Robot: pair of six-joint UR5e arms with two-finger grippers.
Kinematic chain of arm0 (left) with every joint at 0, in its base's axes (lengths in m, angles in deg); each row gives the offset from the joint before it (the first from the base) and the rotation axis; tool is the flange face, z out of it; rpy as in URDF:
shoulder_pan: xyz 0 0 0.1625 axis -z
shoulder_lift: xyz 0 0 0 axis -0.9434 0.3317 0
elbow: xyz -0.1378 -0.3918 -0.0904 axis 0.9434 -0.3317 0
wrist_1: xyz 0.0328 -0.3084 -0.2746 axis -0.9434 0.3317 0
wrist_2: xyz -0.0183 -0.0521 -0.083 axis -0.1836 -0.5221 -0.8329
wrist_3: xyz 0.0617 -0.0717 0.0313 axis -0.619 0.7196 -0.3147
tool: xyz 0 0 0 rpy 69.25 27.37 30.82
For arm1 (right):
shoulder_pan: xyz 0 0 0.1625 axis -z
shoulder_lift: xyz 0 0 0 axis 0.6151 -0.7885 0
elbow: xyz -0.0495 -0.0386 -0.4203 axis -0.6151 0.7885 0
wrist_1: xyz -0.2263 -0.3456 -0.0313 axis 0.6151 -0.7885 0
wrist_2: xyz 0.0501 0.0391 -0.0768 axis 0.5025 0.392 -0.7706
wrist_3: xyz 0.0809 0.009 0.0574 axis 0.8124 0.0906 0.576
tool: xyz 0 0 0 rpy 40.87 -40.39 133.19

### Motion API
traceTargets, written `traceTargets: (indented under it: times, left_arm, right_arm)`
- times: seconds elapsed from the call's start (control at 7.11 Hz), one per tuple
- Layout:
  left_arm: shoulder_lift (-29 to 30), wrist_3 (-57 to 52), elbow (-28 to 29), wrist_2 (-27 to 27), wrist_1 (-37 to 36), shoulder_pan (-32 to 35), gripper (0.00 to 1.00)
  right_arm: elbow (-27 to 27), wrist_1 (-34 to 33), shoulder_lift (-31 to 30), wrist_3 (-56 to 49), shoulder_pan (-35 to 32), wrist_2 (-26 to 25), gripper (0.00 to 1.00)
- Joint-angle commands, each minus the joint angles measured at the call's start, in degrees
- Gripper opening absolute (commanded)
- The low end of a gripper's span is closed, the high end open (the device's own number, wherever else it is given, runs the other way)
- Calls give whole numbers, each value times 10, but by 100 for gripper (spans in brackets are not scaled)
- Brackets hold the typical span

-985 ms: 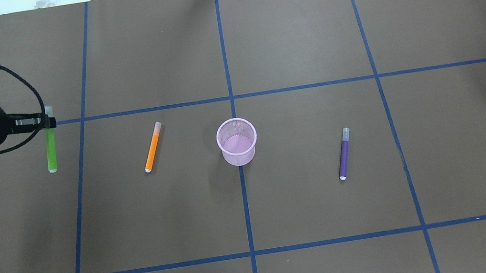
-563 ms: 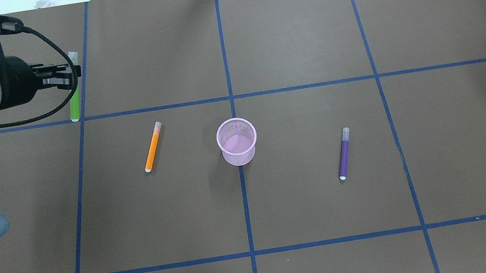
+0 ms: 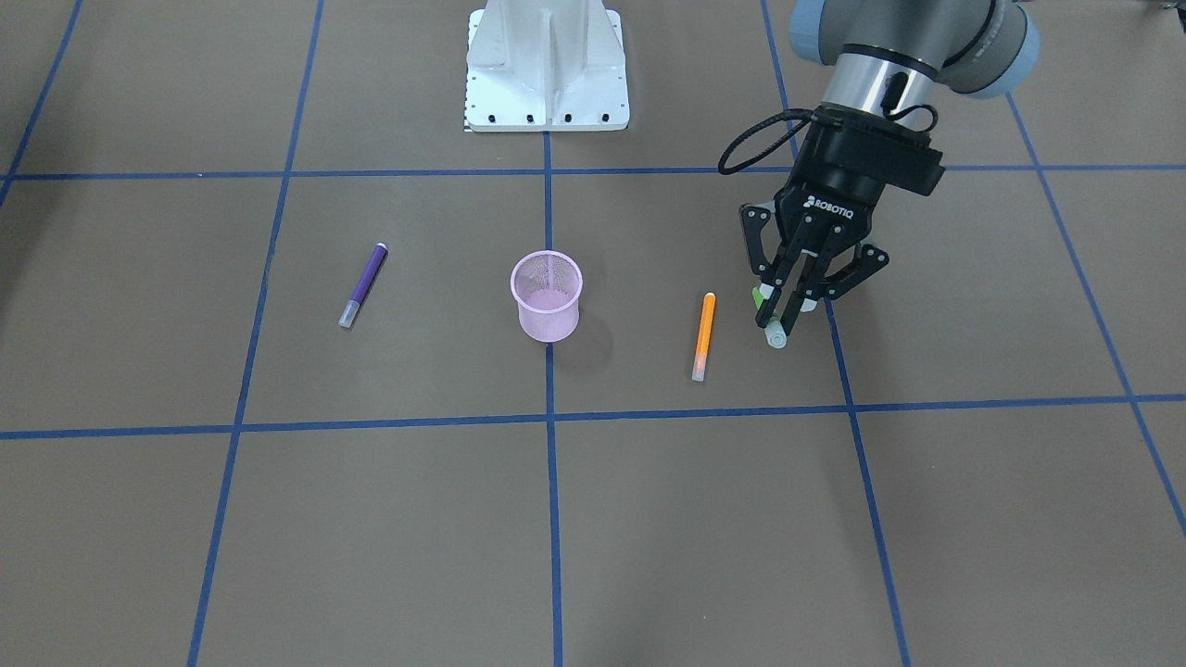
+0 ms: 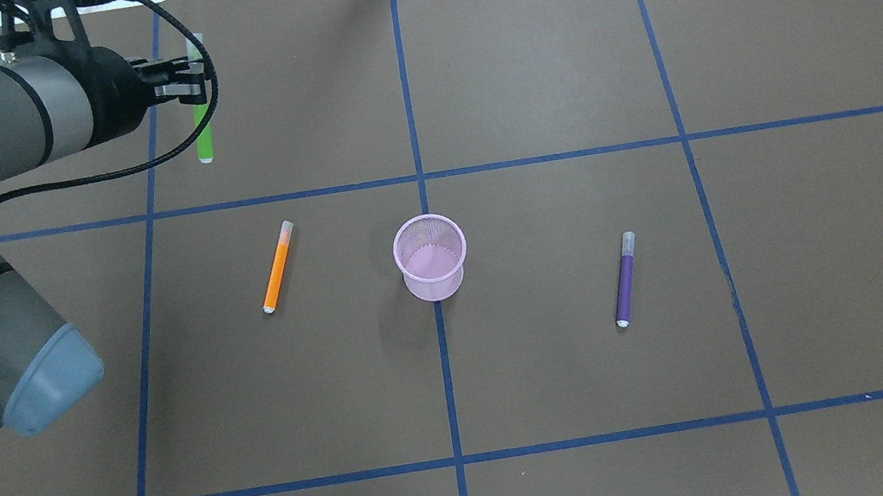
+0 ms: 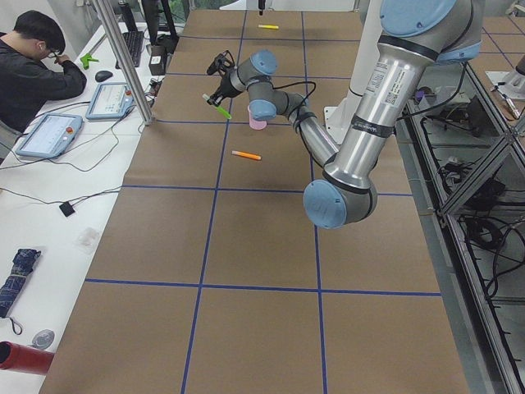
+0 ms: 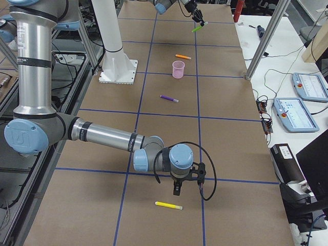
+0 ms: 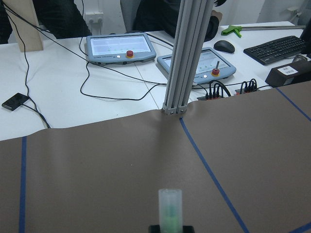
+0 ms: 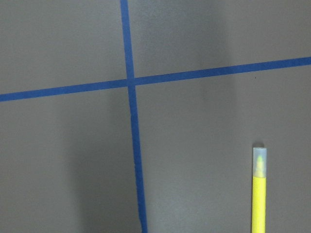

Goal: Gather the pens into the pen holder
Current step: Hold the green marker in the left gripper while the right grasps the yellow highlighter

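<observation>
While the left end effector [image 3: 786,310] hangs above the counter [image 4: 552,48], its fingers are pinched on the green pen [image 4: 204,135], whose pale cap end pokes out past them. That pen is off the surface and well apart from the pink mesh cup [image 4: 435,284], which stands upright on the middle grid line, between two crossings. The orange pen [image 4: 277,266] lies flat between the held pen and the cup, and the purple pen [image 4: 625,280] lies flat on the cup's other side. Far off, the right end effector [image 6: 177,188] hovers near the yellow pen [image 6: 168,205] lying on the counter. It is wide open.
</observation>
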Motion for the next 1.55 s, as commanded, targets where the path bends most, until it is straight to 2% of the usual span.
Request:
traceTargets:
  times: [0.0, 0.28, 0.42, 0.7, 0.84, 1.41]
  left_arm:
    - [11, 1, 32, 21, 29, -10, 0]
    - [12, 1, 56, 22, 56, -10, 0]
    - [16, 1, 56, 21, 55, -10, 0]
    - [16, 2, 56, 21, 55, -10, 0]
    - [17, 2, 56, 21, 55, -10, 0]
    - [16, 4, 55, 21, 55, -10, 0]
  right_arm:
    - [97, 83, 11, -1, 0, -5, 100]
    - [123, 91, 16, -6, 1, -18, 98]
    - [145, 106, 20, -6, 1, -26, 88]
    - [201, 124, 49, -6, 2, -31, 91]
    - [205, 123, 55, -5, 3, -30, 96]
    - [210, 121, 58, 0, 26, -26, 98]
